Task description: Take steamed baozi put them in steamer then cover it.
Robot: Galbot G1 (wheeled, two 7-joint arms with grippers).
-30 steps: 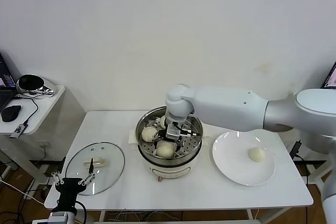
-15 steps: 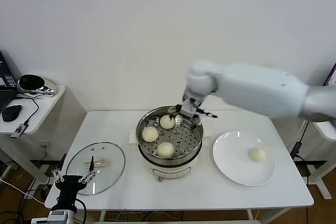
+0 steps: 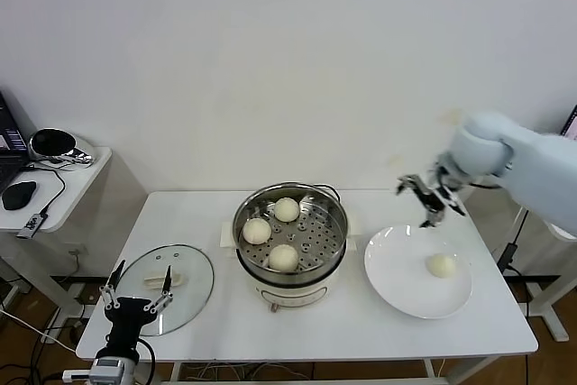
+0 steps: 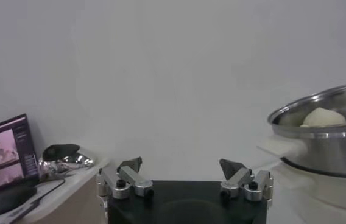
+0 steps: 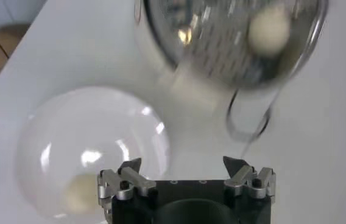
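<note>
We're parking our left tool (image 3: 137, 299) well above the table's (image 3: 361, 326) near left corner, fingers apart & empty, beside the cover (image 3: 164, 288) lying flat. Mid-table, the steamer (image 3: 290, 239) is sitting uncovered w/ three baozi (image 3: 283, 257) on its tray. A fourth bun (image 3: 440, 265) is resting on the white plate (image 3: 397, 286) to the right. Our right tool (image 3: 430, 196) is hovering above the plate's far edge, fingers spread, holding nothing.

Three baozi (image 3: 272, 232) in steamer (image 3: 290, 236) — uncovered.
</note>
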